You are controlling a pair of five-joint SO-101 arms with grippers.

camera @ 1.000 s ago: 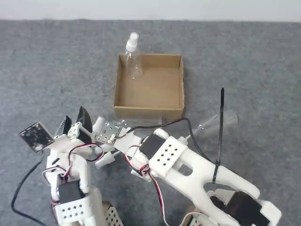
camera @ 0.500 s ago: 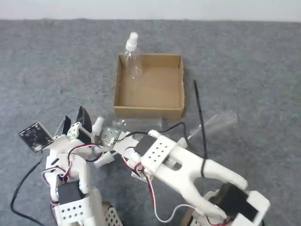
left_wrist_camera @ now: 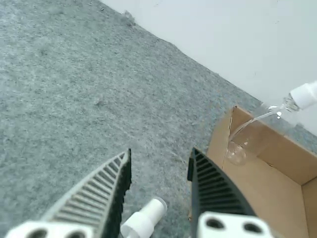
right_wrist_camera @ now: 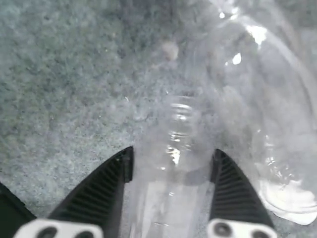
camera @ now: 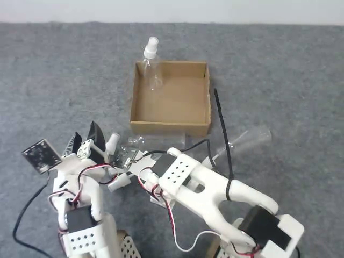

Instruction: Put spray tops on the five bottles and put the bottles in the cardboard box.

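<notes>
We saw right claw [right_wrist_camera: 173, 150] closing on bottle [right_wrist_camera: 178, 119], neck outward, likely for capping; left claw [left_wrist_camera: 161, 151] gaped around spray top [left_wrist_camera: 143, 220], ungripped.

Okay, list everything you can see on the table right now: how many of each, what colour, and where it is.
cardboard box: one, brown, open, mid-carpet.
capped bottle: one, clear with a white spray top, leaning in the box's far left corner.
uncapped bottle: one, clear, lying on the carpet in front of the box.
side bottle: one, clear, lying right of the box.
spray tops: two, white, loose, near the left tool.
carpet: one, grey, covering the table.
left tool: one, black fingers, open, left of the box's front.
right tool: one, black fingers, at the uncapped bottle.
</notes>
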